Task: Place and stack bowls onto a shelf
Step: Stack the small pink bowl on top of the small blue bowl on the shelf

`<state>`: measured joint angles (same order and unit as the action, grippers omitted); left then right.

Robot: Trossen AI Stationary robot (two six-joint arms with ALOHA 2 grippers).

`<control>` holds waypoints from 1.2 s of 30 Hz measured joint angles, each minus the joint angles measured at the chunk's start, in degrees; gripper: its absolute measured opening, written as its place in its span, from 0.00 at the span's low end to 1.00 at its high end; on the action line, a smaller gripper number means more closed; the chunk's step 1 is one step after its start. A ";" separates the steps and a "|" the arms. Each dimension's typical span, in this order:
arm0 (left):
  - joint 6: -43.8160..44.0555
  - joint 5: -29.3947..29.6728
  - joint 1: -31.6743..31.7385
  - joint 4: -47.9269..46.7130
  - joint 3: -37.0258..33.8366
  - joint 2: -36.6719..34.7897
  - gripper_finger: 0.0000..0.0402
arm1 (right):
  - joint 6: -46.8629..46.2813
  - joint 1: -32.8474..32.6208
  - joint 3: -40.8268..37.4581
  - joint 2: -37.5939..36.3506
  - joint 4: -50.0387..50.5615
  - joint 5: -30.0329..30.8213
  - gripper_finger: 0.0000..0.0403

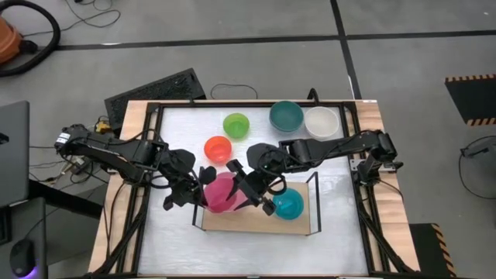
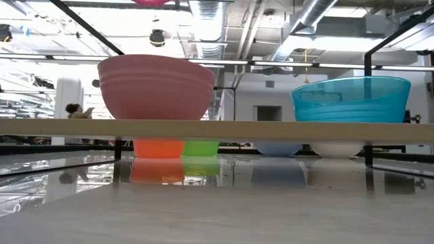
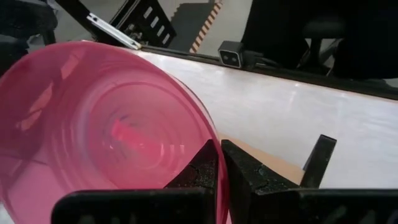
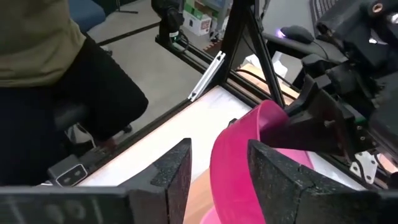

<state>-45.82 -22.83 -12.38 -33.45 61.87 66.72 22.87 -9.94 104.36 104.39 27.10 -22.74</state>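
Observation:
A pink bowl (image 2: 156, 88) and a teal-blue bowl (image 2: 351, 98) stand on their bases on the light-wood shelf board (image 2: 271, 129). A second pink bowl (image 1: 221, 192) is held tilted above the first; only its underside (image 2: 152, 2) shows in the low view. My left gripper (image 1: 203, 180) is shut on its rim. My right gripper (image 4: 214, 171) is open, one finger on either side of the same bowl's rim (image 4: 233, 155); whether it touches, I cannot tell. Orange (image 1: 218, 148), green (image 1: 236, 125), teal (image 1: 286, 116) and white (image 1: 322, 122) bowls rest on the table behind the shelf. My left gripper pinches the held pink bowl's rim (image 3: 214, 144) between its two fingers, one finger inside the bowl and one outside. The fingers come from the table's left side. The bowl is tilted on its side and lifted clear, above the pink bowl on the shelf.
Thin black wire frames (image 1: 316, 194) rise at the shelf's short ends. The board has free room between the pink bowl and the teal-blue bowl (image 1: 288, 204). A person sits beyond the table's edge (image 4: 50, 74).

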 joint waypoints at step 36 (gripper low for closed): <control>-0.72 -3.21 0.01 -0.38 -0.04 0.09 0.00 | 4.77 2.20 1.90 2.89 7.38 -4.65 0.14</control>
<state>-46.54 -26.04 -12.37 -33.83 61.82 66.81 27.63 -7.74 106.26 107.28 34.48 -27.39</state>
